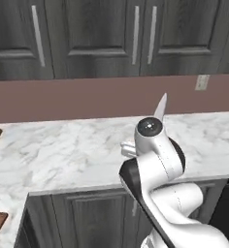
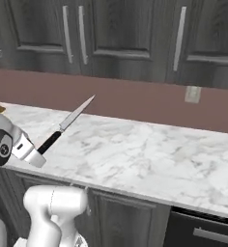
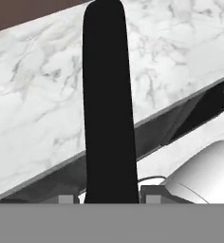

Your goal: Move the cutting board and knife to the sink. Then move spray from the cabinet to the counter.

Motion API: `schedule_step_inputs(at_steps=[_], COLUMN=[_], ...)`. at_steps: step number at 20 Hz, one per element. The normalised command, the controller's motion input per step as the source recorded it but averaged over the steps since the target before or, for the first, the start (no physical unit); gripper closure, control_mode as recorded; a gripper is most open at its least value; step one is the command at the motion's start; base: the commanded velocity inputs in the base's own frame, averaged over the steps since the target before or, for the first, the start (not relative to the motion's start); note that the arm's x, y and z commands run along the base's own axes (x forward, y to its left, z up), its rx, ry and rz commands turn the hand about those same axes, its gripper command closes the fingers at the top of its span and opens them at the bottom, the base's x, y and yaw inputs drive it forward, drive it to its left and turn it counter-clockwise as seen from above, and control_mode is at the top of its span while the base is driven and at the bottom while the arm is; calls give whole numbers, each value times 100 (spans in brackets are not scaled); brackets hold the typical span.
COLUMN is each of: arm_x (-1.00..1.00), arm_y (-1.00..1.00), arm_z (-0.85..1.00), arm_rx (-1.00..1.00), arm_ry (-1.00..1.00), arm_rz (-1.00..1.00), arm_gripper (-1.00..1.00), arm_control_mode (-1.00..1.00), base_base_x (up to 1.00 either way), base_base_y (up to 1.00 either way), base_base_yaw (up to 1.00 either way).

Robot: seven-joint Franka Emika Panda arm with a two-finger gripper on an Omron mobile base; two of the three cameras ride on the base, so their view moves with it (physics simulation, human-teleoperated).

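The gripper (image 2: 42, 150) is closed on the black handle of the knife (image 2: 67, 123), whose blade is pointed up and away toward the wall, presumably so it can be carried clear of the counter (image 2: 149, 154) to the sink. The cabinet (image 2: 125, 38) doors above are shut.

The knife (image 2: 67, 122) has a smooth, bright silver metal blade and a matt black handle. The surface (image 2: 149, 154) looks like polished white marble with grey veining — smooth, faintly glossy. The wall cabinets (image 1: 97, 36) show dark grey wood grain, matt, with satin silver metal bar handles (image 1: 37, 35). The backsplash wall (image 1: 87, 97) is flat, matt brownish-mauve — no texture visible.
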Motion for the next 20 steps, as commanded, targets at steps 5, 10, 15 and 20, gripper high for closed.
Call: schedule_step_inputs(at_steps=[5,10,15,20], arm_x=[0,0,0,0], arm_y=[0,0,0,0], arm_z=[0,0,0,0], arm_rx=[0,0,0,0], arm_ry=[0,0,0,0], arm_rz=[0,0,0,0], arm_gripper=[100,100,100,100], arm_control_mode=[100,100,100,100], base_base_x=[-18,0,10,35], base_base_y=[-93,-100,-100,-100], base_base_yaw=[-47,-35,-34,-22])
